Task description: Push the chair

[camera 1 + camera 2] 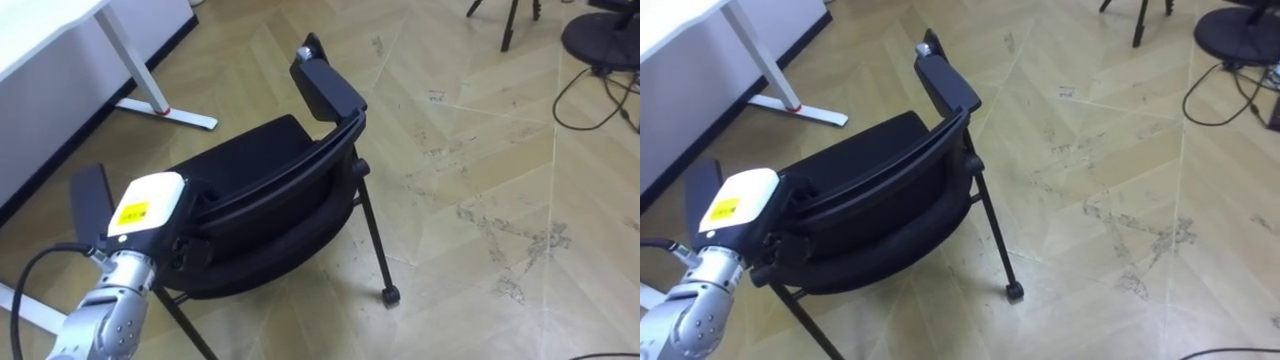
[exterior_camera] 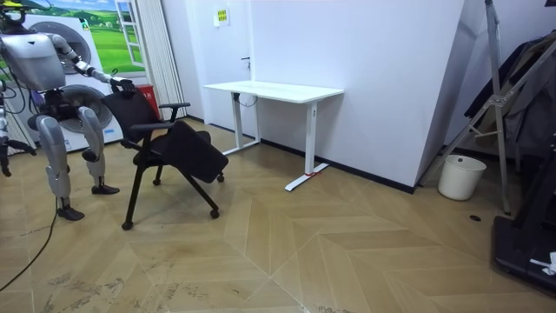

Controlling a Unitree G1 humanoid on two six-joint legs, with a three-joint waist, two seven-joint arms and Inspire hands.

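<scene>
Resting at the near left corner of the chair's (image 1: pixel 262 160) backrest, the left hand (image 1: pixel 145 205) is showing its back alone. Its fingers are hiding behind the black frame, so whether they are curling round it cannot be told.

- Chair: black, standing on the wooden floor (image 1: pixel 470 140) directly ahead of the robot, between it and the white desk (image 1: pixel 40 30), and apart from the desk.
- Risk, as a judgement: the hand is sitting high and off to one side. A shove from here is risking a turning chair instead of a straight run, or a chair rocking forward onto its far legs.
- Small wheel (image 1: pixel 390 295): possibly catching on a floor seam and stalling the push.
- Armrest (image 1: pixel 325 85): pointing away over open floor.
- Desk foot (image 1: pixel 165 112): lying beyond, to the left. A chair swerving that way is risking a knock against it.
</scene>
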